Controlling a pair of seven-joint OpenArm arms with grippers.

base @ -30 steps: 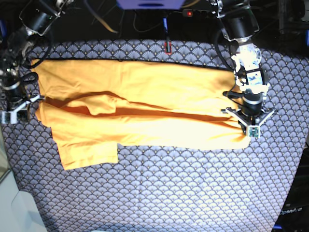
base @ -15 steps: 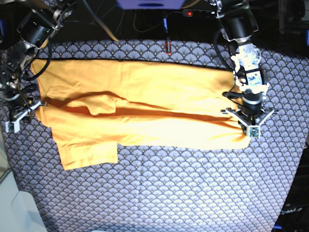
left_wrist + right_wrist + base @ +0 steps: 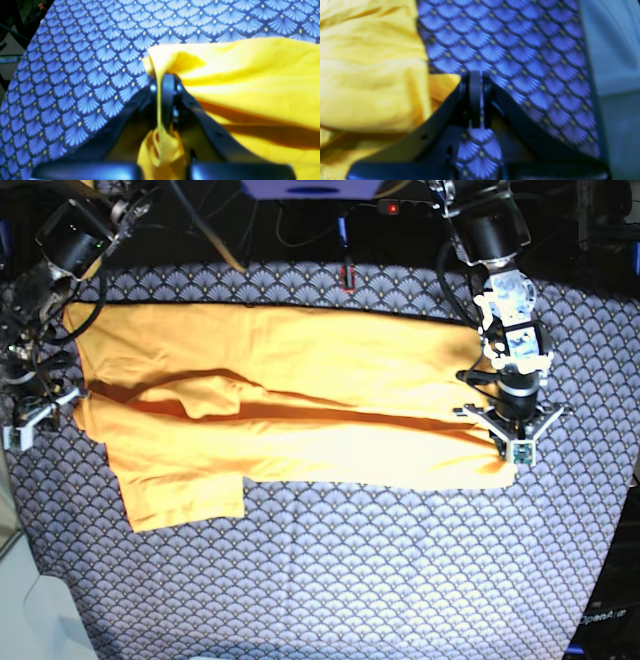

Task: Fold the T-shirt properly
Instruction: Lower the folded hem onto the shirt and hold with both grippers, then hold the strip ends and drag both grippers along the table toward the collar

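The tablecloth [image 3: 330, 580], blue-grey with a scallop pattern, covers the whole work surface and is the largest item in view. The T-shirt [image 3: 290, 425], yellow-orange and wrinkled, lies across the upper half of the tablecloth in the base view, folded lengthwise into a long band, with 1 sleeve section projecting toward the lower left corner of the garment. A dark crease runs along the middle of the band. The left gripper [image 3: 512, 442] sits at the right end of the T-shirt in the base view; in the left wrist view the left gripper [image 3: 163, 100] has its 2 jaws pressed together on a thin raised edge of the T-shirt [image 3: 250, 75], with bunched cloth hanging between the jaw arms toward the camera. The right gripper [image 3: 28, 420] sits at the left end of the garment in the base view, just beside the fabric edge. In the right wrist view the right gripper [image 3: 475, 97] has its jaws closed against each other with no cloth between them; the T-shirt [image 3: 370, 75] lies just to one side of the jaws, and the tablecloth [image 3: 520, 50] shows beneath them.
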